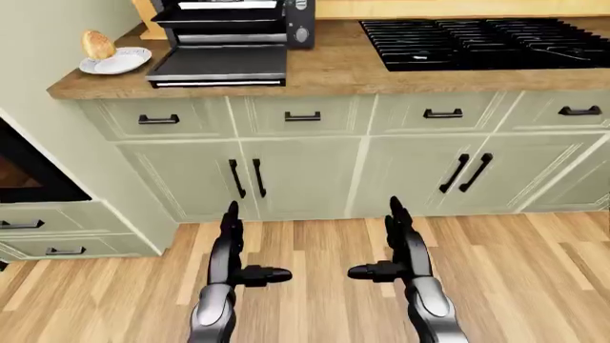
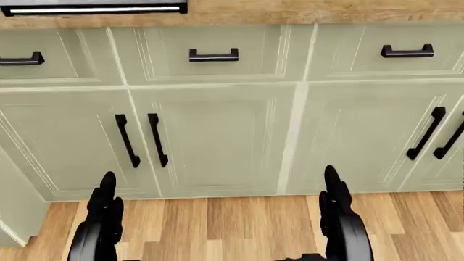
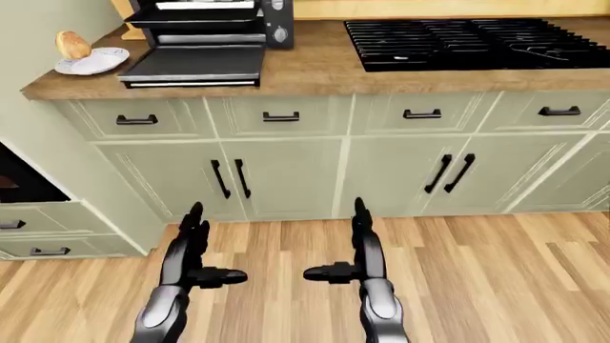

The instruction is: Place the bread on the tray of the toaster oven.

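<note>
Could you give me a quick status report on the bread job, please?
Left hand and right hand open, empty, low over the floor. Bread on its plate, left of the toaster oven, door down. Nothing blocking.

A wooden bench (image 1: 343, 71) is running across the top of the left-eye view. A black gas stove (image 1: 486, 41) is sitting on the bench toward its right end. A white plate (image 1: 119, 63) is resting on the bench at its left end. Pale green cabinets (image 1: 315, 171) with black handles are standing directly beneath the bench, drawers above doors. A wood-plank floor (image 1: 324, 286) is spreading out below the cabinets. A dark built-in oven (image 1: 28, 171) is showing left of the bench, lower down.
</note>
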